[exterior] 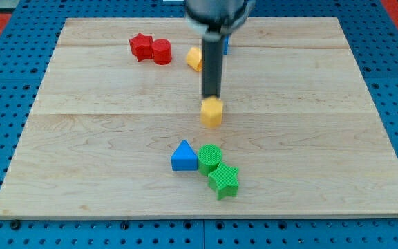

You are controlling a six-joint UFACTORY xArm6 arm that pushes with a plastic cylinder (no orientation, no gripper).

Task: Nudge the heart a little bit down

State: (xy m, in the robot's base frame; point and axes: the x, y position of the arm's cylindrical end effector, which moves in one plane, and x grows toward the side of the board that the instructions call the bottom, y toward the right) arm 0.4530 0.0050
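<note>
A yellow block [212, 112], which looks like the heart, sits near the middle of the wooden board [323, 138]. My tip [211, 97] is just above it toward the view's top, touching or almost touching its upper edge. The dark rod runs straight up from there to the arm at the view's top.
A second yellow block [194, 59] is partly hidden behind the rod, and a blue block [226, 45] peeks out on its right. A red star [141, 46] and red cylinder [162, 52] sit top left. A blue triangle [183, 156], green cylinder [210, 157] and green star [224, 180] cluster below the heart.
</note>
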